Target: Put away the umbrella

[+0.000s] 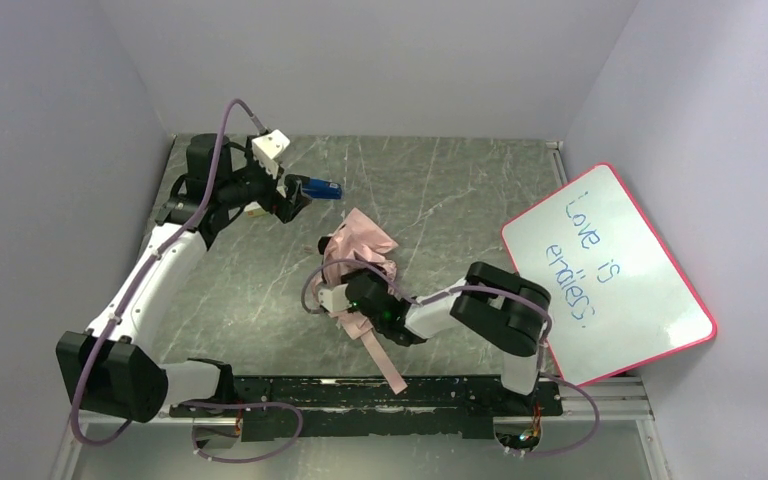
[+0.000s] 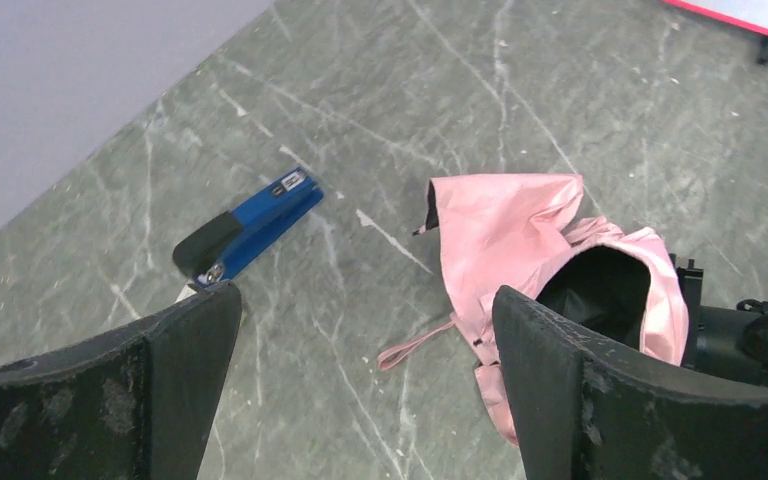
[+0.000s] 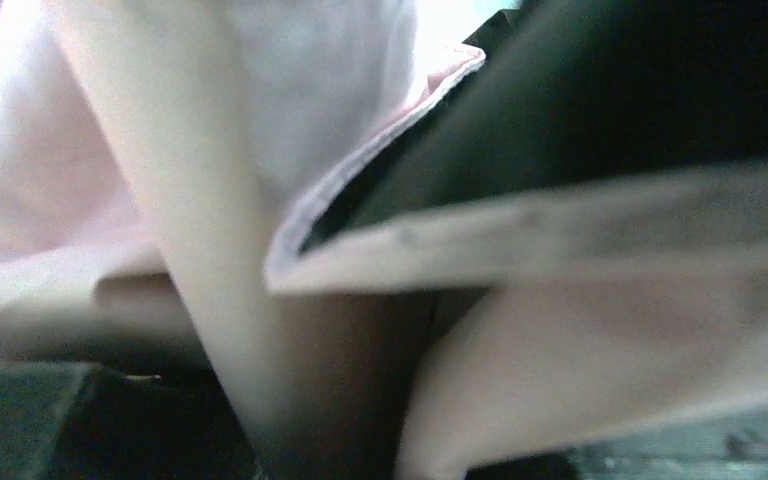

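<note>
Fabric in a heap: the umbrella (image 1: 360, 245) lay crumpled at the middle of the table (image 1: 460, 190), its pale pink canopy loose and its strap (image 1: 388, 362) trailing toward the near edge. We judged its long axis to run roughly from far to near, leaning slightly right at the near end, though no shaft showed to confirm it.

The right gripper (image 1: 348, 285) was by far the nearer. It reached in from the right and sat pushed into the near side of the bundle, with the pink folds lying over and just beyond it. Its wrist camera gave us only blurred cloth (image 3: 160, 150) pressed against the lens. We could not tell from that whether the fingers had closed on the fabric or merely rested among it.

The left gripper (image 2: 363, 300) hung with its fingers spread wide and nothing between them, well apart from the umbrella at the far left. From there the umbrella lay to its right, with a blue stapler (image 2: 250, 225) nearer at hand. A whiteboard (image 1: 610, 270) leaned at the table's right side.

We reckoned any gathering of the canopy would fall first to the right arm.
</note>
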Robot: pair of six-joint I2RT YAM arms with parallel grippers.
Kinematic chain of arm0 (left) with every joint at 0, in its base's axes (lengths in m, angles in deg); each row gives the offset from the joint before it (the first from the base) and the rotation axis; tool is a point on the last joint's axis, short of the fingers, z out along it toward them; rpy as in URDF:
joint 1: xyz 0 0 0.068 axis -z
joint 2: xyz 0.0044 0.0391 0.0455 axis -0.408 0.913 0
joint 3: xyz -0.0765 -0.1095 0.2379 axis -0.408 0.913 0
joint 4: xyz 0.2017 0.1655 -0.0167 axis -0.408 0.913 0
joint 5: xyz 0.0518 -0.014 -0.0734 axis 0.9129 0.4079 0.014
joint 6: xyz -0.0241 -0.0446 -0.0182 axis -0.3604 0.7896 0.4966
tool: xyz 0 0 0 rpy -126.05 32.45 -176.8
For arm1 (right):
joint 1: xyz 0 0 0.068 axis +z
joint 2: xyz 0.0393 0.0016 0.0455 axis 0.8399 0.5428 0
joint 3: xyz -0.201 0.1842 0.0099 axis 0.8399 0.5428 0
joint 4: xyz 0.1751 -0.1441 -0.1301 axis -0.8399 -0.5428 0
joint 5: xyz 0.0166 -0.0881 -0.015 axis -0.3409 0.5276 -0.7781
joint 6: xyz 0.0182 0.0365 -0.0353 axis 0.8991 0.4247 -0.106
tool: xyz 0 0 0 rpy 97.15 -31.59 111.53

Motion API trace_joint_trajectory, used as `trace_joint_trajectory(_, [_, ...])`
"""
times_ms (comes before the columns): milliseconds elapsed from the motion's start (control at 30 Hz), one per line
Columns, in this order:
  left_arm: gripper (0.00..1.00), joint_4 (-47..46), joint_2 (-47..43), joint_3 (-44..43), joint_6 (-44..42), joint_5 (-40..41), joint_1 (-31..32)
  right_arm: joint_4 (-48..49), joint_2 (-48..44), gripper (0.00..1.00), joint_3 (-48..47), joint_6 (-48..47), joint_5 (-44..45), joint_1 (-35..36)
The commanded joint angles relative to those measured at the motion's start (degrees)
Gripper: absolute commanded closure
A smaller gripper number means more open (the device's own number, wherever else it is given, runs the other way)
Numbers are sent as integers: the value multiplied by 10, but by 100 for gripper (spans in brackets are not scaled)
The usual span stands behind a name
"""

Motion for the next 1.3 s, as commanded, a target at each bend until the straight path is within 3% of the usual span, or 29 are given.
trace_joint_trajectory(0, [0, -1, 15, -42, -51, -93, -4, 31, 53, 88, 32, -49, 3, 33])
trace_joint_trajectory(300, [0, 173, 119, -127, -216, -184, 24, 138, 110, 89, 60, -110, 78, 75])
trace_joint_trajectory(433, [0, 220, 132, -104, -340, -138, 77, 139, 114, 90, 61, -96, 81, 86])
trace_joint_trajectory(500, [0, 241, 126, -84, -392, -153, 87, 133, 114, 90, 60, -92, 82, 87])
trace_joint_trajectory(767, [0, 293, 137, -66, -467, -190, 95, 134, 117, 91, 60, -89, 82, 88])
trace_joint_trajectory(867, [0, 362, 154, -93, -517, -206, 95, 136, 119, 91, 60, -91, 82, 89])
trace_joint_trajectory(1033, [0, 529, 162, -128, -679, -209, 95, 135, 119, 91, 60, -89, 84, 89])
trace_joint_trajectory(1167, [0, 556, 130, -119, -697, -178, 88, 135, 121, 91, 61, -88, 86, 92])
trace_joint_trajectory(1267, [0, 499, 77, -76, -623, -194, 88, 137, 125, 91, 60, -85, 88, 93])
